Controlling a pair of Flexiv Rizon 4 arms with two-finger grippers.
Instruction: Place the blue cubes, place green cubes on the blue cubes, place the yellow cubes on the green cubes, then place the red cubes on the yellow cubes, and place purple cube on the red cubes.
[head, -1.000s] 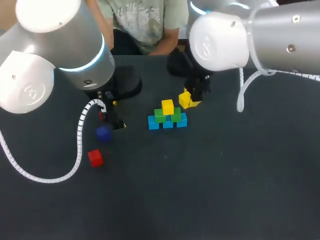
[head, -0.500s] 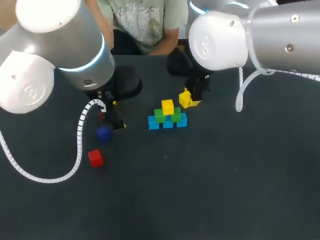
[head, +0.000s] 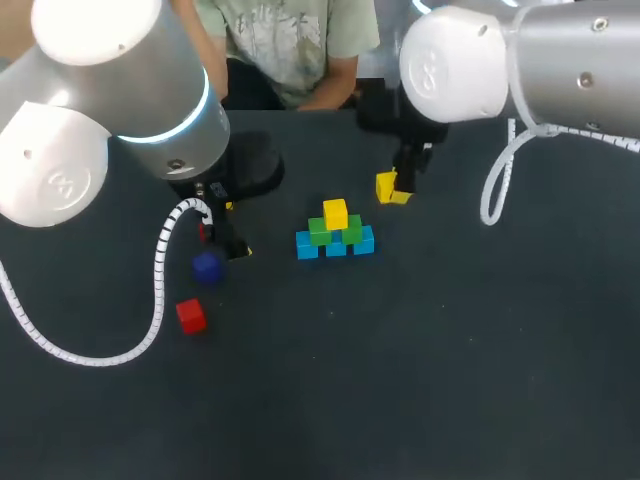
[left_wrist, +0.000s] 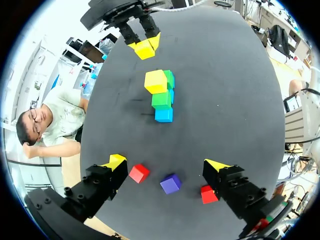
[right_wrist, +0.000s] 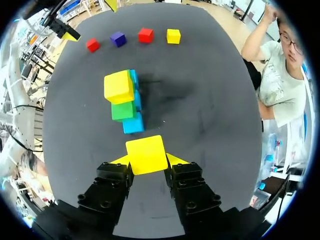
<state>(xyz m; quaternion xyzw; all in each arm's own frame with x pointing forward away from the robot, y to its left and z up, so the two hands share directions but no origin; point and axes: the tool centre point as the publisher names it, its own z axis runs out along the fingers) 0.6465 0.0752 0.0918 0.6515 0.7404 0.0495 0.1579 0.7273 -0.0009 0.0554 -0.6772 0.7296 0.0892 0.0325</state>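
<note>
— Right gripper (right_wrist: 146, 161)?
— Clenched on a smooth, square-faced yellow cube (right_wrist: 146, 154), pinched from two sides. Just ahead of the jaws, on the matte dark table (right_wrist: 210, 100): a stepped pile (right_wrist: 124, 102), blue at the base, green above, yellow on top.
— Left gripper (left_wrist: 166, 164)?
— Spread wide, gripping nothing. Under the gap, a purple cube (left_wrist: 171, 183); red cubes (left_wrist: 139, 173) near each tip.

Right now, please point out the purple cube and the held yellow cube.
purple cube (left_wrist: 171, 183), left wrist view, top face.
held yellow cube (right_wrist: 146, 155), right wrist view, top face.
</note>
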